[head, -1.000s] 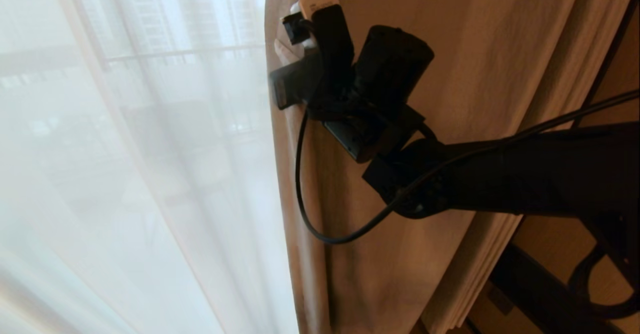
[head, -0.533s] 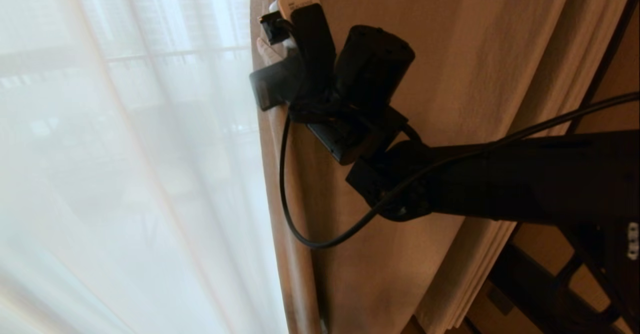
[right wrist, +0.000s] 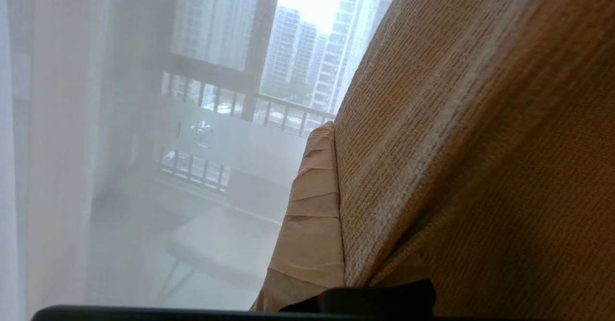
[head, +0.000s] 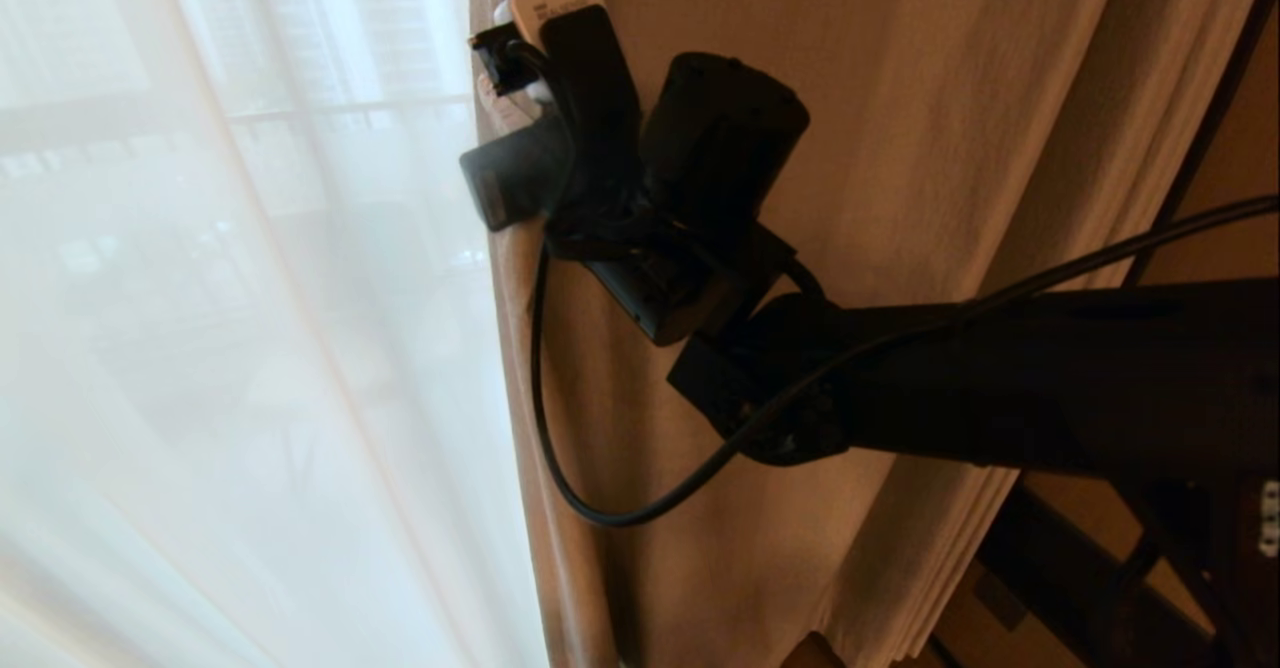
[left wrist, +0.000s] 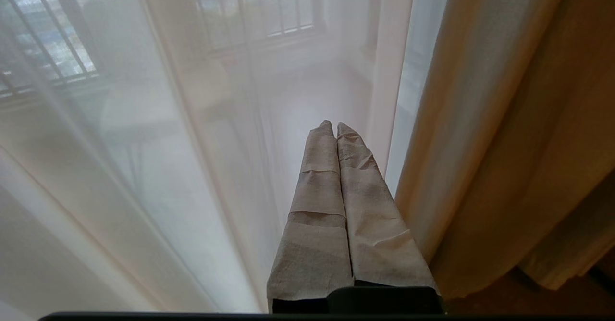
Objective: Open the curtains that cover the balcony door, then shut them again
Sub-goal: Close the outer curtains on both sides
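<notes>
My right gripper (head: 495, 108) was up at the leading edge of the thick beige curtain (head: 900, 148), jaws pinched tight on that edge. In the right wrist view one tape-wrapped finger (right wrist: 312, 215) showed flat against the woven cloth (right wrist: 480, 143), the other hidden behind the fabric. My right arm (head: 1000, 388) reached in from the right side of the head view, a black cable (head: 560, 428) looping down from the wrist in front of the curtain.

The beige curtain hung in pleats over the right half of the head view, bunched thicker toward the far right. Left of it hung the thin white sheer (head: 250, 348), covering the glass. Through the sheer I could see the balcony door (right wrist: 262, 37) frame, a railing (right wrist: 288, 114) and tall buildings (right wrist: 293, 47) beyond, all hazy. A pale chair (right wrist: 226, 244) showed faintly behind the sheer in the right wrist view.

My left gripper (left wrist: 334, 126) was parked low, fingers pressed together with nothing between them, pointing at the sheer (left wrist: 144, 167) just beside the beige curtain's edge (left wrist: 480, 119). Not touching either that I could tell.
</notes>
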